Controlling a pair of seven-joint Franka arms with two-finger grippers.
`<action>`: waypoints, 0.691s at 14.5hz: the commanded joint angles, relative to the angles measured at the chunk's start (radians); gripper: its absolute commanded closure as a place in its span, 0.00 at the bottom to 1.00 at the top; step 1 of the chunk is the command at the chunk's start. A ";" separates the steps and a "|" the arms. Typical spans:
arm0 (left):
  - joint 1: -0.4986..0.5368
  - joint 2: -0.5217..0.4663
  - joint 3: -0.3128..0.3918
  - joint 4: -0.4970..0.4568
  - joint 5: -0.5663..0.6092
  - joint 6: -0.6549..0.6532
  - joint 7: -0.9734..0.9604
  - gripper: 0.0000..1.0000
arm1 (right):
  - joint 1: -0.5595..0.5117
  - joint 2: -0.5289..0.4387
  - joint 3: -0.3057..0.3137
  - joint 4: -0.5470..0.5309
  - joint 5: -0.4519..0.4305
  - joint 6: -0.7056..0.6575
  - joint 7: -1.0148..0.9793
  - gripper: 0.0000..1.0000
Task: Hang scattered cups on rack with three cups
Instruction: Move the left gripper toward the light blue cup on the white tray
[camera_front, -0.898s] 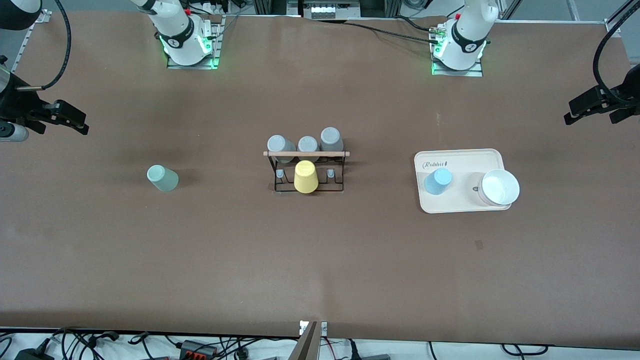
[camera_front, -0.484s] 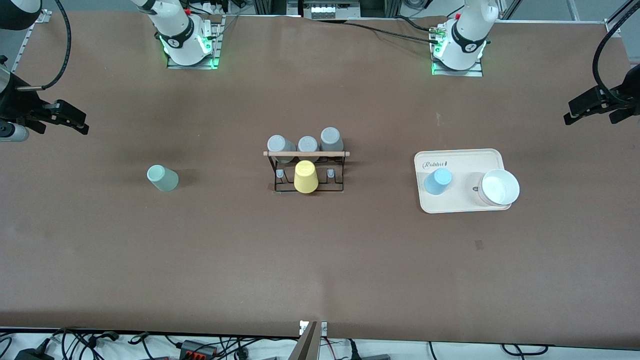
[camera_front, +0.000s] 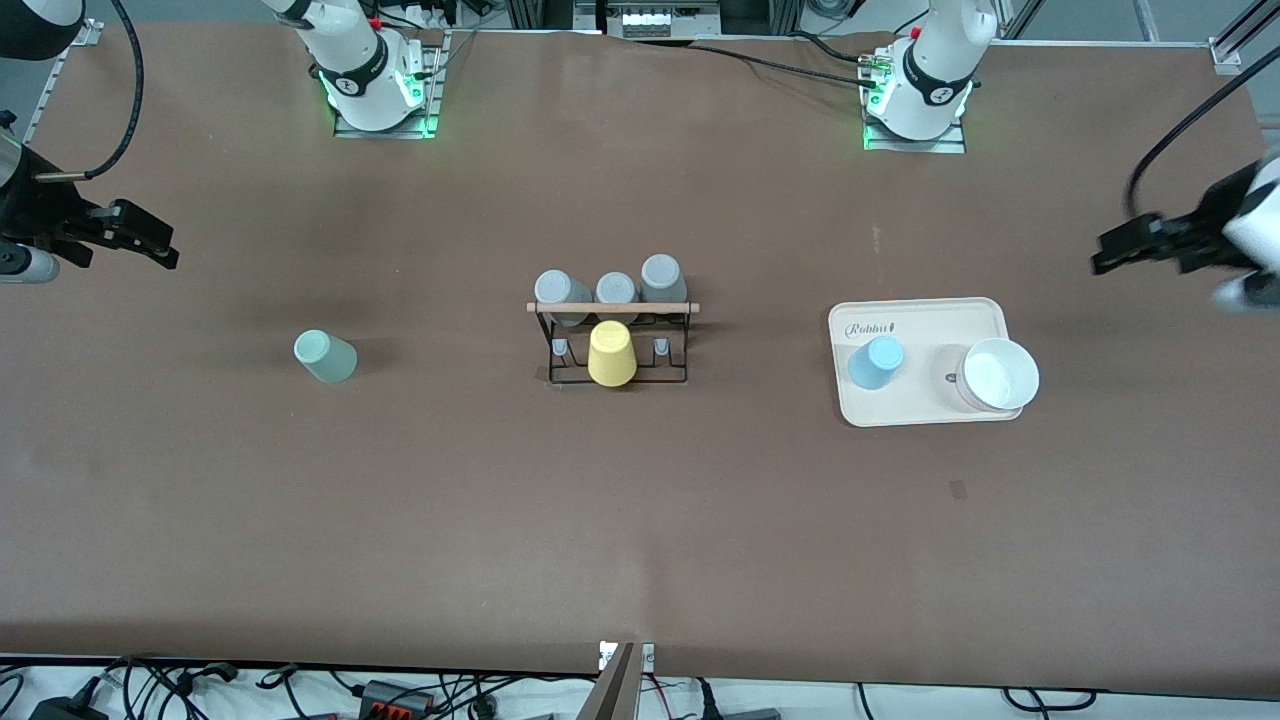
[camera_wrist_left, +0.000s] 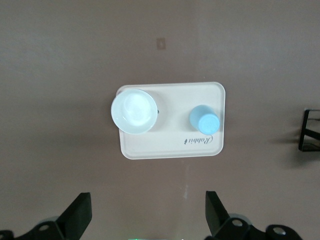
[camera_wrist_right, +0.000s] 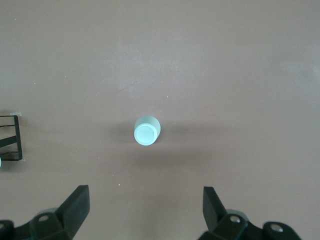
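Table (camera_front: 640, 520), brown and broad, carries everything. Toward the left arm's end lies a cream tray (camera_front: 930, 315) holding a white bowl (camera_front: 998, 374) and, beside it, the light blue cup (camera_front: 876, 362), standing upside down. At the middle stands the rack (camera_front: 612, 345), black wire with a wooden rod (camera_front: 612, 307) across its top, bearing three grey cups (camera_front: 610, 285) and a yellow cup (camera_front: 611, 353). The pale mint cup (camera_front: 324, 356) sits inverted on bare tabletop toward the right arm's end. The left gripper (camera_wrist_left: 147, 212) hangs high over the table just beside the tray, fingers spread wide, empty. The right gripper (camera_wrist_right: 145, 210) hangs high over the table near the mint cup, fingers likewise wide and empty.
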 joint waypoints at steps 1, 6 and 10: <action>-0.007 0.072 -0.064 0.019 -0.015 -0.024 -0.111 0.00 | 0.005 -0.004 -0.002 0.006 0.002 -0.014 -0.013 0.00; -0.005 0.122 -0.141 -0.111 -0.039 0.128 -0.151 0.00 | 0.005 -0.004 -0.002 0.007 0.002 -0.012 -0.013 0.00; -0.004 0.115 -0.167 -0.334 -0.078 0.422 -0.224 0.00 | 0.005 -0.004 -0.002 0.007 0.002 -0.012 -0.013 0.00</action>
